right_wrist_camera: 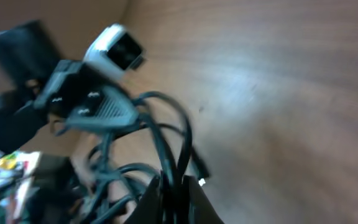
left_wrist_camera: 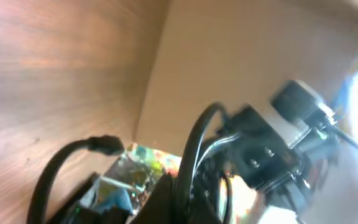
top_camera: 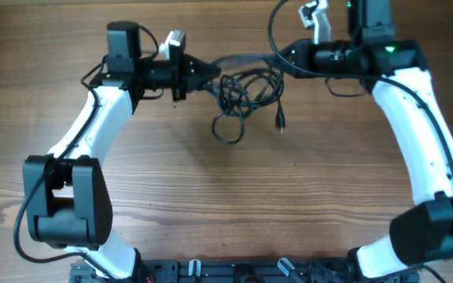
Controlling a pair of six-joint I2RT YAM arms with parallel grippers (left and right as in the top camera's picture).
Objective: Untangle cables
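Overhead: cables (top_camera: 246,88) hang in one dark bunch at 12 o'clock, held up above the table (top_camera: 211,204), between the two arms.

- Left gripper (top_camera: 203,75) comes in at 9 o'clock of the bunch, jaws together and clamped on the cables. Its wrist view is blurred, but a cord (left_wrist_camera: 191,149) rises straight out of the fingers.
- Right gripper (top_camera: 283,53) is at 2 o'clock of the bunch, jaws pinched together on cords. Its wrist view shows strands (right_wrist_camera: 173,143) running down into the closed fingers (right_wrist_camera: 151,205).
- One loop (top_camera: 226,130) droops toward 6 o'clock. A free plug end (top_camera: 280,121) hangs at 5 o'clock, clear of the knot.

Handling, as a judgement: thin, light, limp cord that holds no shape and slides easily. The jacket looks smooth, so a pinch may slip under pull. Hard tugging is likely to tighten the knot.

Best hold looks to be a single strand just beside the knot, or just behind the free plug end, where the plug body would stop the fingers sliding off. Which strands cross inside the bunch I cannot tell.
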